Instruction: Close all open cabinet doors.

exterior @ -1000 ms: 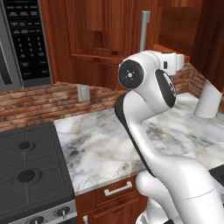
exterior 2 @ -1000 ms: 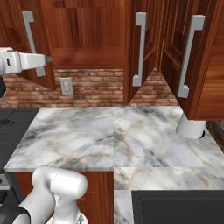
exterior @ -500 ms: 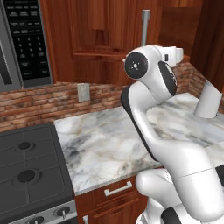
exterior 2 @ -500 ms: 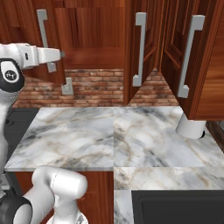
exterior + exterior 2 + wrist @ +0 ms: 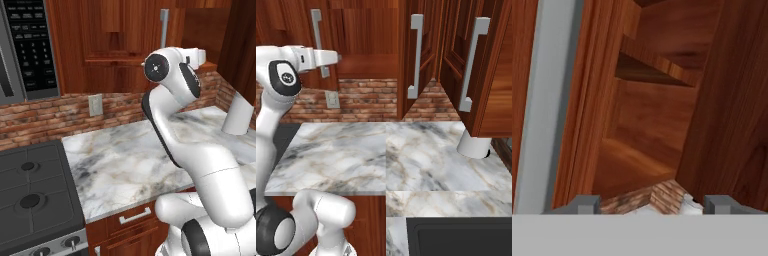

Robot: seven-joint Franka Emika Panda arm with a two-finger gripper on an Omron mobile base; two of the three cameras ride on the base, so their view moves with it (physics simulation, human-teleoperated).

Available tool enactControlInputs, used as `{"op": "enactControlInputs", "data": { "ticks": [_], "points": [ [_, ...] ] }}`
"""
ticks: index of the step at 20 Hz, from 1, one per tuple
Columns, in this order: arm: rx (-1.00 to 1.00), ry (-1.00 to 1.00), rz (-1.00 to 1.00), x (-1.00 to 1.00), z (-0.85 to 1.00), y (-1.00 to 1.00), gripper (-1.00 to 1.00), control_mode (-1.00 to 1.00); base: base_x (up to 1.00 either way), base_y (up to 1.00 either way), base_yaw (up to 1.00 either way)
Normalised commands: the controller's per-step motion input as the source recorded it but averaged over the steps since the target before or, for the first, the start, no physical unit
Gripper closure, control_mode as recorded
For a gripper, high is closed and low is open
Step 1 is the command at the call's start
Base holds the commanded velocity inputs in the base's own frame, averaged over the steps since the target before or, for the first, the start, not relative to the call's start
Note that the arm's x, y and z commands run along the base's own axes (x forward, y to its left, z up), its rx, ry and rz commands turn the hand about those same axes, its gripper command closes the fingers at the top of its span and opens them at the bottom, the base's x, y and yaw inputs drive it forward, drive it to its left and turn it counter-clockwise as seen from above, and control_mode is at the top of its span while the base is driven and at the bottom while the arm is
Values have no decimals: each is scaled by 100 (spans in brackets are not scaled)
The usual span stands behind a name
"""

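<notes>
Raised high at the wall cabinets, the two-finger claw [image 5: 653, 204] has its small dark fingertips [image 5: 587, 203] set wide apart with nothing between them, and the hand view looks past them into a cabinet interior with a reddish-brown wooden shelf [image 5: 652, 70] inside. On the left of that view stands the edge of an open reddish-brown wooden cabinet door [image 5: 592, 100] with its long brushed-silver bar handle [image 5: 544, 105] running up the frame, and a second wooden panel [image 5: 737, 100] fills the right side. In the right base view the white arm's hand [image 5: 323, 57] reaches level toward the cabinet opening, next to a vertical silver handle [image 5: 318, 42]. Further right in that view, two more tall reddish-brown doors stand swung outward over the worktop: one door [image 5: 423, 50] with a silver bar handle [image 5: 416, 55], and a nearer door [image 5: 491, 70] with its own bar handle [image 5: 472, 65]. Below them lies the white-and-grey marble worktop [image 5: 381, 155], with a red brick backsplash [image 5: 371, 100] behind it. A white cylindrical container [image 5: 474, 146] stands on the worktop under the nearest door. In the left base view a black-panelled microwave [image 5: 30, 47] hangs at upper left above a dark stove top [image 5: 30, 195].
</notes>
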Motion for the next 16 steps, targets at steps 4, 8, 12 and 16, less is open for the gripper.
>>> {"op": "enactControlInputs", "data": {
  "ticks": [4, 8, 12, 16],
  "points": [
    [0, 0, 0, 44, 0, 0, -100, -100, 0, 0, 0],
    [0, 0, 0, 49, 0, 0, -100, -100, 0, 0, 0],
    [0, 0, 0, 51, 0, 0, -100, -100, 0, 0, 0],
    [0, 0, 0, 50, 0, 0, -100, -100, 0, 0, 0]
  ]
}}
